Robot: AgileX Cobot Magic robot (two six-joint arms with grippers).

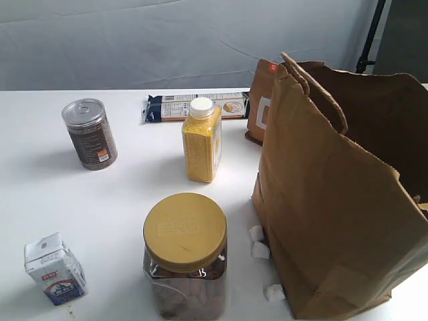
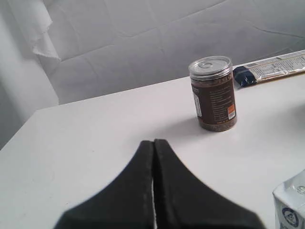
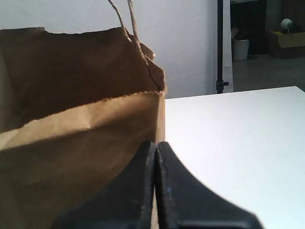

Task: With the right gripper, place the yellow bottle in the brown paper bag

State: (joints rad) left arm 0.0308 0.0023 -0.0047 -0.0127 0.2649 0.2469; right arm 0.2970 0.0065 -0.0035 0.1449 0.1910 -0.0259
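Observation:
The yellow bottle stands upright mid-table, clear and square-sided, full of yellow grains, with a white cap. To its right stands the tall brown paper bag, open at the top, with twisted cord handles; the right wrist view shows the same brown paper bag close up. My right gripper is shut with nothing in it, just beside the bag's near corner. My left gripper is shut and empty over the bare table, short of a brown can. Neither arm shows in the exterior view.
A yellow-lidded jar stands at the front. A brown can is at the left, a small milk carton front left. A dark flat packet and a labelled brown packet lie behind. White lumps sit by the bag's base.

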